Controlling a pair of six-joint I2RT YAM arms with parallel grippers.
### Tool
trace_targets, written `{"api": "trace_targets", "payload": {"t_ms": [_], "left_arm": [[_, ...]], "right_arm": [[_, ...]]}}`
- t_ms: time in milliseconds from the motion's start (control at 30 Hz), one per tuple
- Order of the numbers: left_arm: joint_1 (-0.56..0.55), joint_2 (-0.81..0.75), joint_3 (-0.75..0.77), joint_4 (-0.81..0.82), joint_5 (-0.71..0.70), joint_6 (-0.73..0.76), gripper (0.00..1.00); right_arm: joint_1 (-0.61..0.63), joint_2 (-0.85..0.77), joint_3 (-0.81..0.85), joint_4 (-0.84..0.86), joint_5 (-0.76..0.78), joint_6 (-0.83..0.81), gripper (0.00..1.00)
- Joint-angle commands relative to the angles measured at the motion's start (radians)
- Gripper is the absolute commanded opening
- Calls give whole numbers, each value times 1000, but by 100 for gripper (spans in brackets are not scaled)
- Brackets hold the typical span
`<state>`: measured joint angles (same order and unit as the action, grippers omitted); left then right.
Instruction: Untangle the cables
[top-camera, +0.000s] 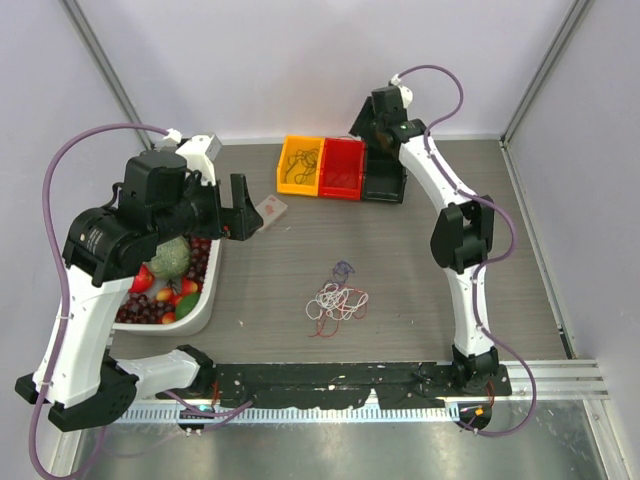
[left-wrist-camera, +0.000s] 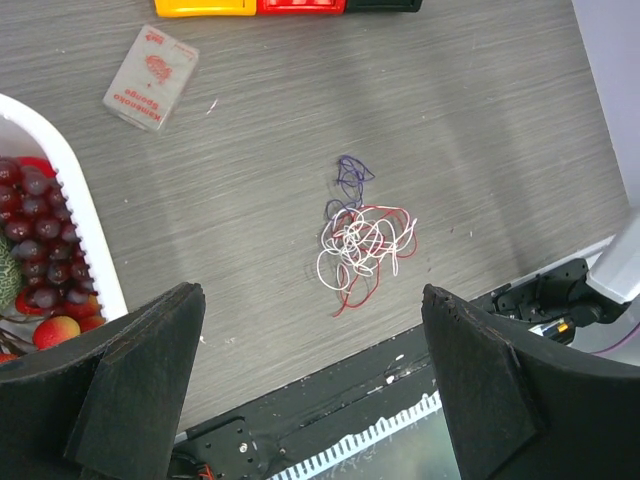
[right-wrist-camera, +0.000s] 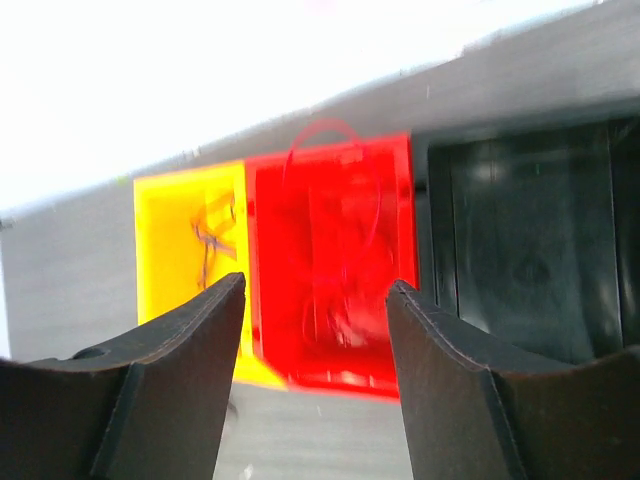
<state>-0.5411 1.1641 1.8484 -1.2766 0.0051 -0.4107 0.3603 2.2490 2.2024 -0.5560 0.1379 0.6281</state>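
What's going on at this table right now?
Two robot arms are sorting tangled cables. The right gripper hangs over the red bin at the back, fingers apart, a red cable loop visible there. The left gripper, also open, hovers by the fruit basket. A red-and-white tangle with a dark cable lies mid-table.

Grey wood-grain table (top-camera: 420, 280), pale lilac walls (top-camera: 300, 60)

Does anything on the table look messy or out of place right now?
Yes: a knot of red and white cables lies loose mid-table, with a small dark wire at its far side. A sponge packet lies askew near the white basket.
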Motion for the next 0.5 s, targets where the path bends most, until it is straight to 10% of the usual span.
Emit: {"api": "trace_targets", "payload": {"t_ms": [0, 467], "left_arm": [[1, -14, 3, 26, 26, 15, 94], [1, -21, 5, 5, 6, 27, 94]], "right_arm": [[-23, 127, 140, 119, 26, 64, 62], [-21, 262, 169, 268, 11, -50, 38]]}}
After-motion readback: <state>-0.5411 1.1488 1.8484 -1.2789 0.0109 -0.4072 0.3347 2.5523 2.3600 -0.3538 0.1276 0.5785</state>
